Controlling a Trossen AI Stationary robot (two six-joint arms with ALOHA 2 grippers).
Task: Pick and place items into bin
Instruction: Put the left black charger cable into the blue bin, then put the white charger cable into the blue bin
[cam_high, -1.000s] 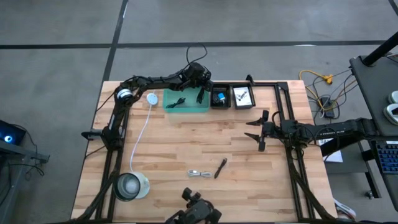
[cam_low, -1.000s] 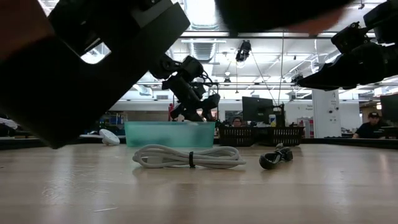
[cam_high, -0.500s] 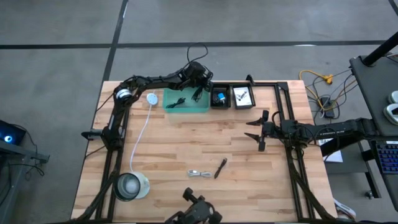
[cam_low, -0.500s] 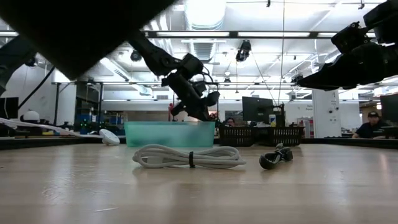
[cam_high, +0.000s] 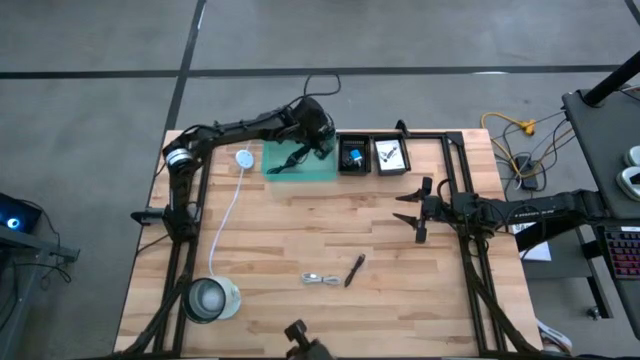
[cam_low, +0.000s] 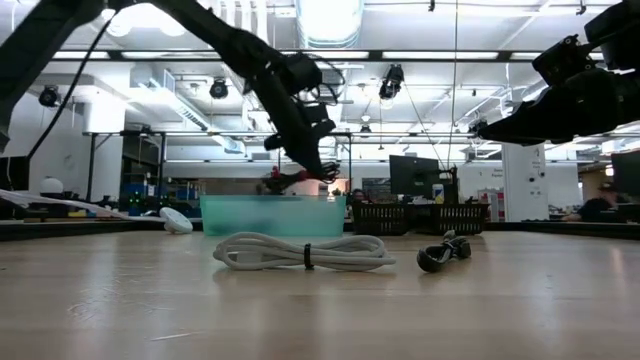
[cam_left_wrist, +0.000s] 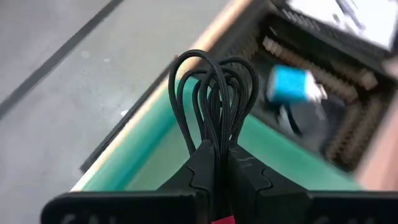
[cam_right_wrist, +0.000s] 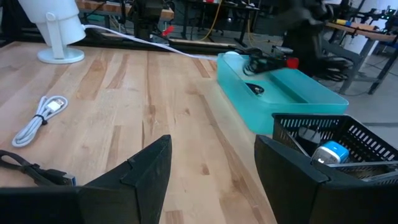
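- High view: a wooden bench (cam_high: 300, 240) carries a teal bin (cam_high: 300, 165) at its far edge; the left gripper (cam_high: 300, 152) hangs over the bin, the silvery cable (cam_high: 319, 279) and a short black one lie near the front, well apart from it.
- Low view: the right gripper (cam_low: 478, 127) waits aloft.
- Left wrist view: fingers (cam_left_wrist: 205, 171) clamped on a black cable (cam_left_wrist: 214, 99) above the bin.
- Right wrist view: fingers (cam_right_wrist: 149, 171) apart.

The black cable (cam_left_wrist: 214, 99) hides its lower end between tool fingers.
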